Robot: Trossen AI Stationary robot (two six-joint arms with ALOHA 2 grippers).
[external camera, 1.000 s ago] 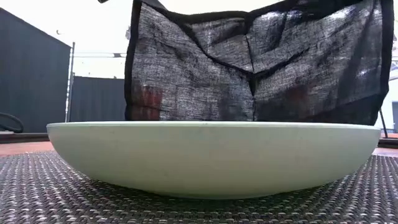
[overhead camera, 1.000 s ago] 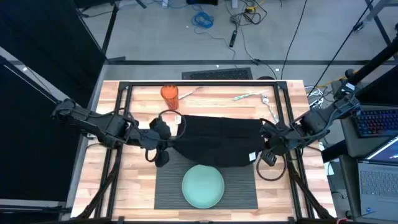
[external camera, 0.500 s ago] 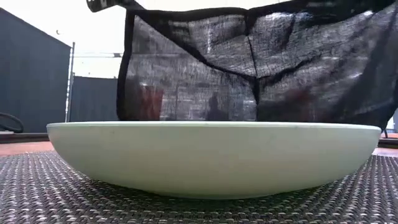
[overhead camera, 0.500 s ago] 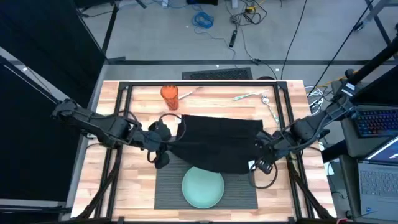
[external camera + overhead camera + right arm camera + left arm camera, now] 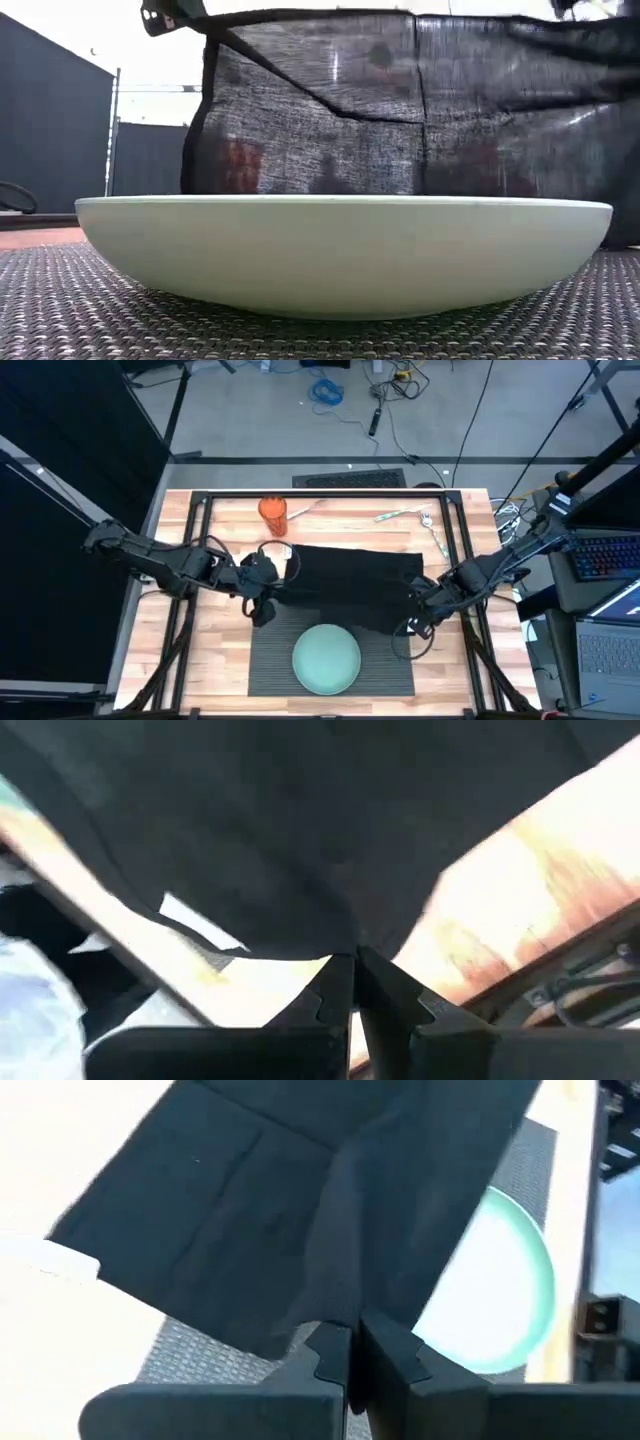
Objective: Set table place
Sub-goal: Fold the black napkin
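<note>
On the table [image 5: 205, 650], the left hand [image 5: 262, 572] was clamped tight on the left corner of the black napkin [image 5: 350, 585]. The cloth had been carried nearer the teal plate [image 5: 326, 658] on the placemat [image 5: 385, 665] over the last second (now stretched flatter). The right hand [image 5: 420, 605], pinched on the opposite corner, had swung inward. Laying-down appeared imminent.

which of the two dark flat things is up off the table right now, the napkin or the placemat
The napkin. The left hand and right hand each pinch one end, so it hangs spread in the air behind the plate. The placemat lies flat under the plate.
</note>
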